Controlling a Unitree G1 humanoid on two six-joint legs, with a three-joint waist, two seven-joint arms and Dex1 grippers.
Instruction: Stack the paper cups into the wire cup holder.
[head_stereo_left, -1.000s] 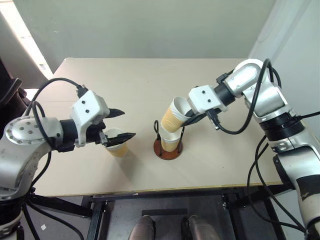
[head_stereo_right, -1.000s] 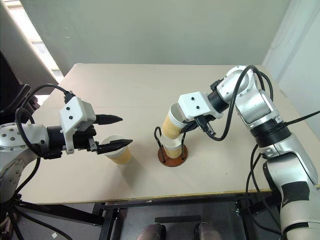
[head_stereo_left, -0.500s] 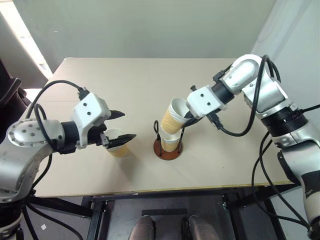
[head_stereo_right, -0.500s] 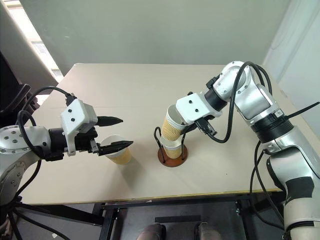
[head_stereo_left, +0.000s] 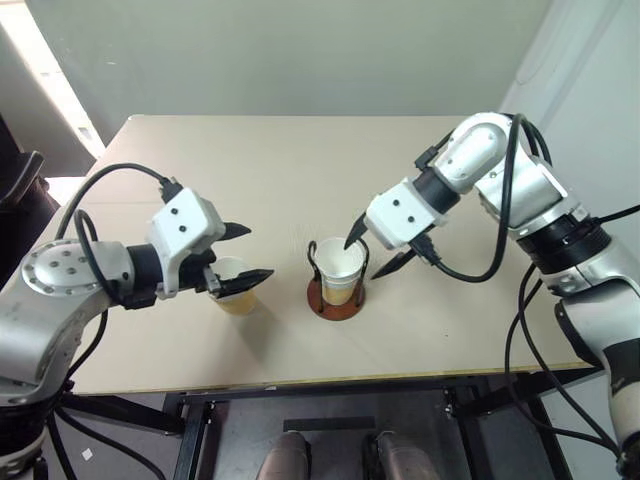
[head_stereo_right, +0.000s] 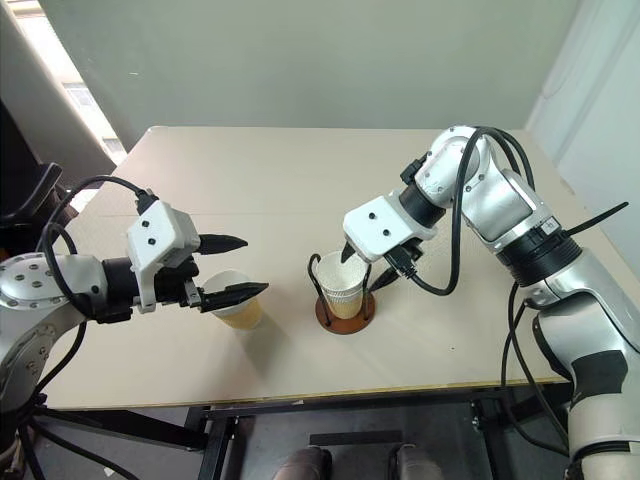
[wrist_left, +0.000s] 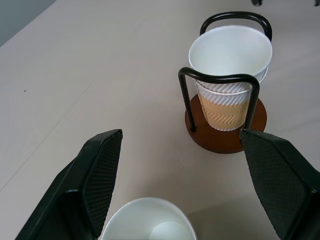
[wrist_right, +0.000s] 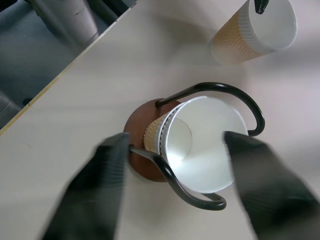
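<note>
Two nested tan-walled, white-rimmed paper cups (head_stereo_left: 340, 272) are seated upright in the black wire cup holder on its reddish-brown disc base (head_stereo_left: 335, 300), directly beneath the spread right claw (head_stereo_left: 371, 255), which grips nothing. A third matching paper cup (head_stereo_left: 234, 286) stands on the beige worktop (head_stereo_left: 280, 170) between the fingers of the spread left claw (head_stereo_left: 244, 252).

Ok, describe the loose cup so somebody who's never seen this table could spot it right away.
On the tan table, find the wire holder near the front edge with cups nested in it. The loose cup stands upright on the bare tabletop to its left, between the left claw's open fingers, outside any wire.
</note>
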